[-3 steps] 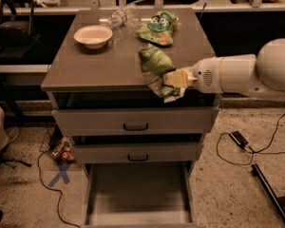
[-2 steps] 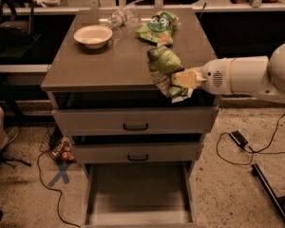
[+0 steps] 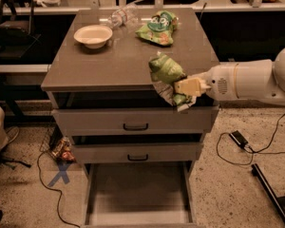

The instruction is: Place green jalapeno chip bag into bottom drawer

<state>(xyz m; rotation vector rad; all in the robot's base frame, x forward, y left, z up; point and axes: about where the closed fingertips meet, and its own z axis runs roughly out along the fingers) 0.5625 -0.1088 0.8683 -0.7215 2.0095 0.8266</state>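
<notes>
Tabletop (image 3: 118, 61): we see a brown surface capping a grey three-drawer cabinet, carrying a bowl, a bottle and a flat green bag.
Bottom drawer (image 3: 137, 196): we find it pulled far out at floor level, its flat grey floor showing between the side rails.
Arm (image 3: 249, 81): we see a white arm reaching in from the right at tabletop height.
Top drawer (image 3: 133, 120): slightly ajar, with a dark handle.
Middle drawer (image 3: 133, 152): slightly ajar as well, directly above the open tray.
Green jalapeno chip bag (image 3: 165, 70): we see it crumpled and upright at the tabletop's front right edge, its pale lower end hanging over the top drawer's front, well above the bottom drawer.
Flat green bag (image 3: 157, 28): lying near the back right of the tabletop.
Bowl (image 3: 93, 35): cream-coloured, upright at the back left.
Claw (image 3: 185, 86): we see its cream fingers clamped on the chip bag's right side.
Bottle (image 3: 119, 18): clear, lying on its side between the bowl and the flat bag.
</notes>
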